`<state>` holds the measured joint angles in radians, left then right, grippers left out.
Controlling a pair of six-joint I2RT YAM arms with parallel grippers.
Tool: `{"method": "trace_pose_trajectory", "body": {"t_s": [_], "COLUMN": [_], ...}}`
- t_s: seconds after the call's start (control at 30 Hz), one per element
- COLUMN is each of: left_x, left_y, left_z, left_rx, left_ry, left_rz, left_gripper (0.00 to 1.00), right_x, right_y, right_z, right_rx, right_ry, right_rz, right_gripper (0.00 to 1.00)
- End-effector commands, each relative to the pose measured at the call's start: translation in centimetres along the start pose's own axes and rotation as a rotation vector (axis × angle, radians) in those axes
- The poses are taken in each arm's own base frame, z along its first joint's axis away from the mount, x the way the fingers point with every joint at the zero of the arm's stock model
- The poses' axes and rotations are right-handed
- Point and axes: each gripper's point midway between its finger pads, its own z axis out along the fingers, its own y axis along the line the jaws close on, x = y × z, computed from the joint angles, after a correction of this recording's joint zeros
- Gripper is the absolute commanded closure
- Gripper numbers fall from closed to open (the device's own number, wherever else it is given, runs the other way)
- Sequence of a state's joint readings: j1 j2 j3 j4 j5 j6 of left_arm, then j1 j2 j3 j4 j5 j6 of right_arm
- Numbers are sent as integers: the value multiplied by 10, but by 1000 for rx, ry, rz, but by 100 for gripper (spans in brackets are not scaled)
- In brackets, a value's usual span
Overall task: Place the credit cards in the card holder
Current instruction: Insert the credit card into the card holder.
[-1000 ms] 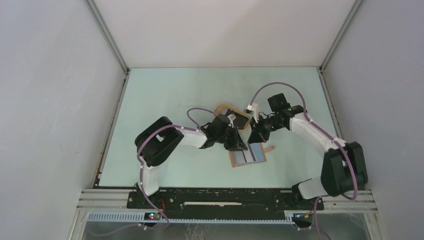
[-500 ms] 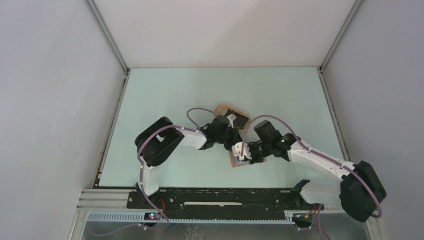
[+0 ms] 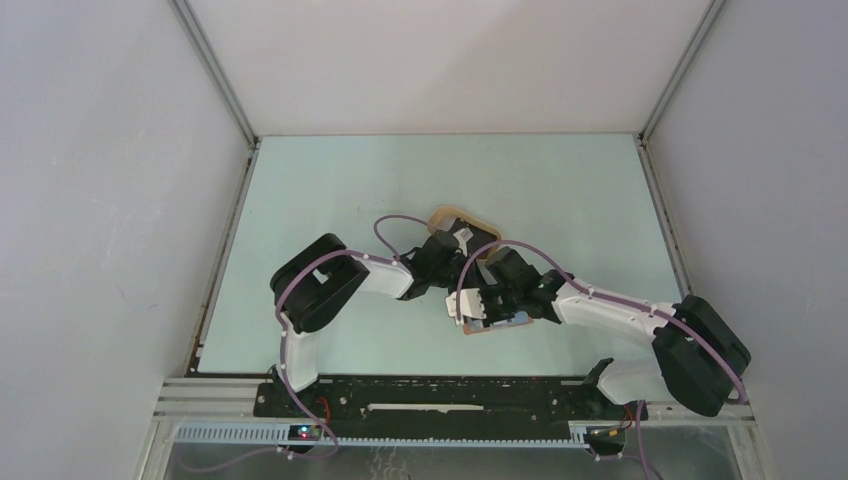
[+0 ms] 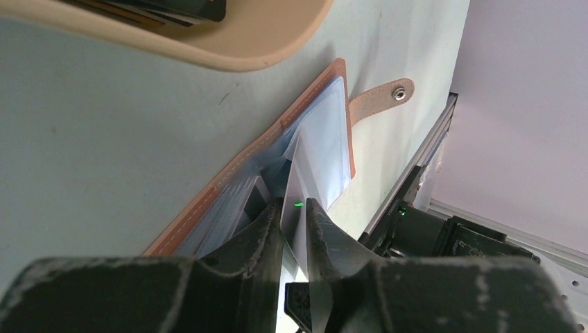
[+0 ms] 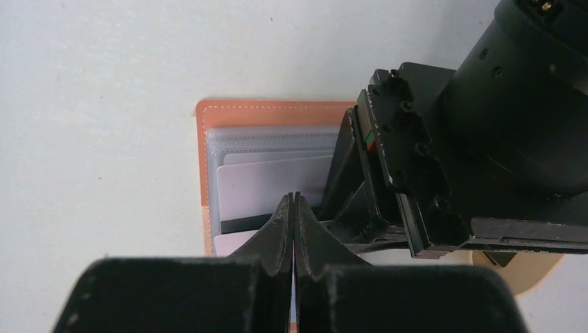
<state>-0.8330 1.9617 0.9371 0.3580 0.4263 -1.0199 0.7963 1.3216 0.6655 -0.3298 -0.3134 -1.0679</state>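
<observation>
**Item: card holder, card insertion in hand**

Top view. A small reddish-brown leather folding card holder (image 3: 497, 327) lies open on the pale green table (image 3: 350, 200), toward its near edge. An oval beige tray (image 3: 447, 213) sits near it on the far side. The left gripper (image 3: 458, 288) and right gripper (image 3: 468, 308) crowd together over the holder's left half.

Left wrist view. The left gripper is drawn narrow on a pale clear pocket leaf (image 4: 299, 166), standing it up off the light blue pockets. The snap tab (image 4: 388, 97) lies loose on the table. Dark credit cards (image 4: 173, 5) lie in the tray.

Right wrist view. The right gripper's fingers are pressed together just over the pockets. Whether a card edge sits between them cannot be told. One whitish card with a dark stripe (image 5: 270, 184) is seated in a pocket.

Judgement. The step appears to be feeding a card into the pocket held open. The next move calls for an edge-first line-up with the pocket mouth while the leaf is held steady.
</observation>
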Motion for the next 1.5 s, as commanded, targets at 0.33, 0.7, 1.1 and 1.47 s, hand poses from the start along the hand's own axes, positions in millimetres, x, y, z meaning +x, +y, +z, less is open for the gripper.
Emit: {"method": "trace_pose_trajectory", "body": {"t_s": [0.33, 0.7, 1.1, 1.47], "left_x": [27, 27, 26, 19], "left_y": [70, 73, 75, 64], "left_z": [-2, -4, -5, -14], "left_rx": [-219, -232, -244, -198], "left_ry": [68, 65, 56, -15], "left_rz": [-19, -18, -14, 7], "left_gripper": [74, 66, 61, 58], "right_x": [14, 29, 43, 35], "right_y": [2, 6, 6, 1], "right_z": [-1, -11, -16, -29], "right_rx": [-12, -39, -47, -43], "right_ry": [78, 99, 136, 56], "right_rz": [-36, -9, 27, 122], "right_gripper": [100, 100, 100, 100]}}
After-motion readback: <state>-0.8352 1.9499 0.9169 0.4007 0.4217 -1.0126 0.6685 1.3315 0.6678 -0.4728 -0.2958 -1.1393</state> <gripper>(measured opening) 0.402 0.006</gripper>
